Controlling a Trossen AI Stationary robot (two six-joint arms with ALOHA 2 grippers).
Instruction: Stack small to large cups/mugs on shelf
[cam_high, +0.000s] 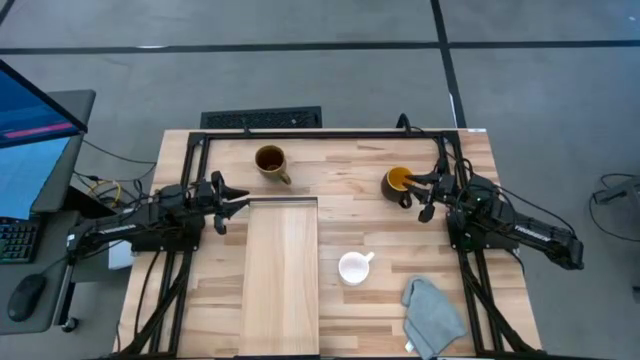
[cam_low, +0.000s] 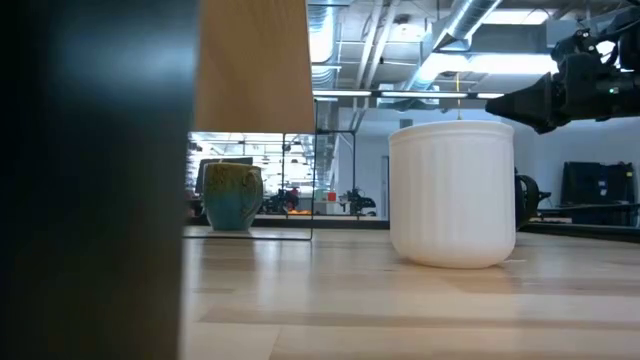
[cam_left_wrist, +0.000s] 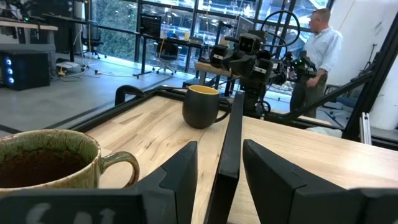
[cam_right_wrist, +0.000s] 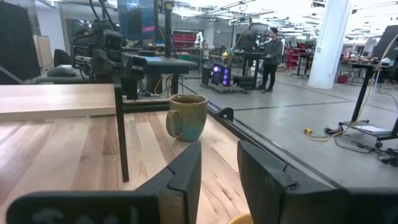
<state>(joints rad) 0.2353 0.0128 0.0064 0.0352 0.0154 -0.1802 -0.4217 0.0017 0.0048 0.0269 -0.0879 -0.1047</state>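
The pale wooden shelf (cam_high: 281, 275) stands on thin dark legs at the table's middle. The large brown mug (cam_high: 270, 161) stands beyond its far edge. It also shows in the left wrist view (cam_left_wrist: 46, 165) and the right wrist view (cam_right_wrist: 186, 116). The dark mug with the yellow inside (cam_high: 399, 183) stands far right. The small white mug (cam_high: 353, 267) stands right of the shelf. My left gripper (cam_high: 238, 201) is open at the shelf's far left corner, its fingers on either side of a dark leg (cam_left_wrist: 227, 149) with gaps. My right gripper (cam_high: 427, 195) is open above the dark mug.
A grey cloth (cam_high: 432, 316) lies at the table's near right. A dark frame (cam_high: 320, 133) runs round the table's far edge and sides. In the low view the white mug (cam_low: 452, 195) hides most of the dark mug. People stand in the room beyond the table.
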